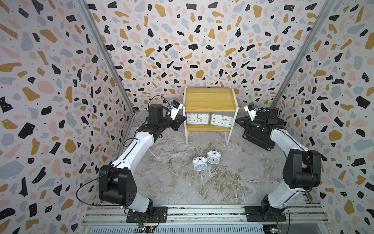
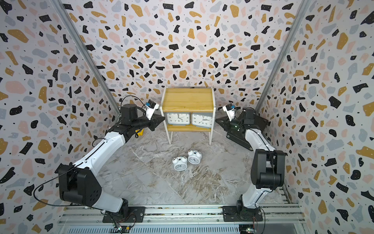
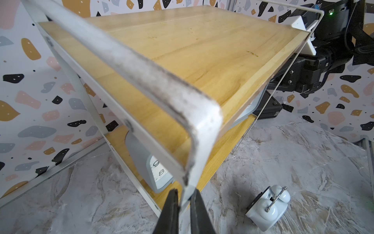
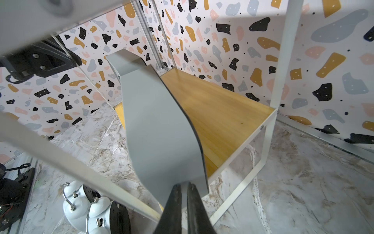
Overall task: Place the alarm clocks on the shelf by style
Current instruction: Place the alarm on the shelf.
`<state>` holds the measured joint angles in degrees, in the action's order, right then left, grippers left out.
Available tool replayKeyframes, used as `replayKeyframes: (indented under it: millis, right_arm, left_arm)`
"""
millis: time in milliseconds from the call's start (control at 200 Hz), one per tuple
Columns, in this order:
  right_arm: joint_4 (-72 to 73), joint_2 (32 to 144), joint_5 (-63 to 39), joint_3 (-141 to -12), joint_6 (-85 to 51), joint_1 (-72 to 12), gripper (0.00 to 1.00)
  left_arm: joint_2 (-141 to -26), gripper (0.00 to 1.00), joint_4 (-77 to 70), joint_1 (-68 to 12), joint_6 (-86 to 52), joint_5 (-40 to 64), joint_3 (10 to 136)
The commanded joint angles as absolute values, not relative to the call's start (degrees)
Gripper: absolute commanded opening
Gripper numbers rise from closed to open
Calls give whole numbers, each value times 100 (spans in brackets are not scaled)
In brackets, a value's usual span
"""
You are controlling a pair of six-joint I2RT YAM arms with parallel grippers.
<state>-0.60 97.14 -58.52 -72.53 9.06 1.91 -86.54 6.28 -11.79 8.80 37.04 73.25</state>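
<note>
The shelf (image 1: 209, 99) (image 2: 187, 99) stands at the back middle. Two grey rectangular alarm clocks (image 1: 198, 118) (image 1: 221, 120) sit on its lower board, and the one on the right is tilted. On the floor in front lie two round white twin-bell clocks (image 1: 200, 163) (image 1: 213, 157). My left gripper (image 1: 184, 118) (image 3: 185, 192) is shut on the shelf's white side frame (image 3: 202, 141). At the shelf's other side, my right gripper (image 1: 236, 121) (image 4: 184, 185) is shut, its tips against the side of the tilted grey clock (image 4: 159, 131).
A black box (image 1: 257, 137) lies on the floor under the right arm, near the right wall. The patterned walls close in on both sides of the shelf. In the right wrist view the twin-bell clocks (image 4: 85, 202) show beyond the shelf's front frame.
</note>
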Motion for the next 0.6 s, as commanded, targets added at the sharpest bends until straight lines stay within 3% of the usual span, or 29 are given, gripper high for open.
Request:
replayKeyframes:
  millis: [0, 591]
  right_arm:
    - [-166, 9722, -5827, -7500, 952, 158, 14]
    - [-211, 9896, -5827, -7721, 965, 72, 15]
  left_arm:
    - [-8771, 12, 773, -1160, 679, 3738, 7470]
    - [-8754, 12, 808, -1156, 710, 3727, 7453]
